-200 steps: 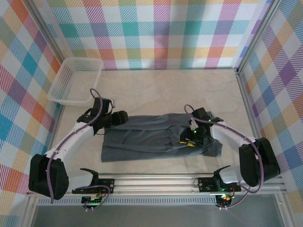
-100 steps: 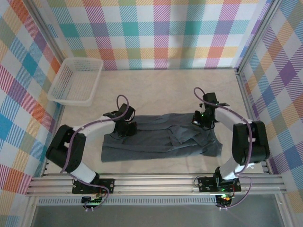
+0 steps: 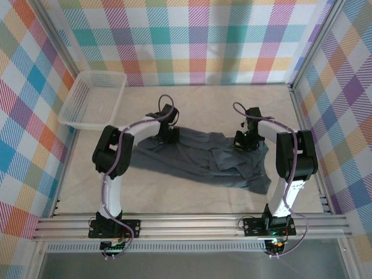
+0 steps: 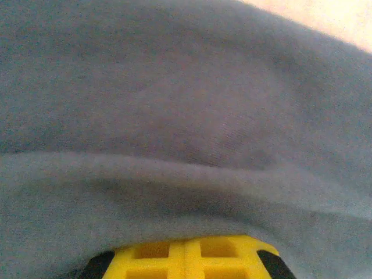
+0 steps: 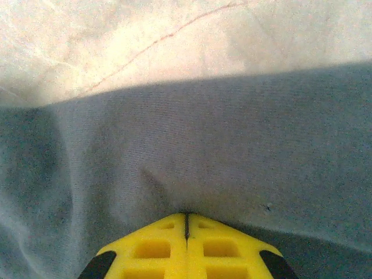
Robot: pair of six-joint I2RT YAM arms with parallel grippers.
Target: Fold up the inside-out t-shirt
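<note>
1. We see the blue-grey t-shirt (image 3: 197,160) lying wrinkled on the table (image 3: 197,107), roughly in the middle, spread sideways between the two arms.
2. Its left part lies fairly flat, while the right part shows folds and a flap hanging toward the near edge.
3. From above, the left gripper (image 3: 169,133) sits at the shirt's far left corner, low against the cloth.
4. In the left wrist view, the left gripper (image 4: 185,247) has its yellow fingers (image 4: 151,253) pressed together, and the t-shirt (image 4: 174,116) drapes right over their tips, so we read it as clamped on the cloth.
5. From above, the right gripper (image 3: 242,142) sits at the shirt's far right edge.
6. In the right wrist view, the right gripper (image 5: 186,216) is closed too, its fingers (image 5: 226,247) meeting in one line, with the t-shirt (image 5: 221,151) puckering at their tips; the bare table (image 5: 145,40) shows beyond the shirt's edge.
7. A white basket (image 3: 93,99) stands in the far left corner, well apart from the shirt.
</note>
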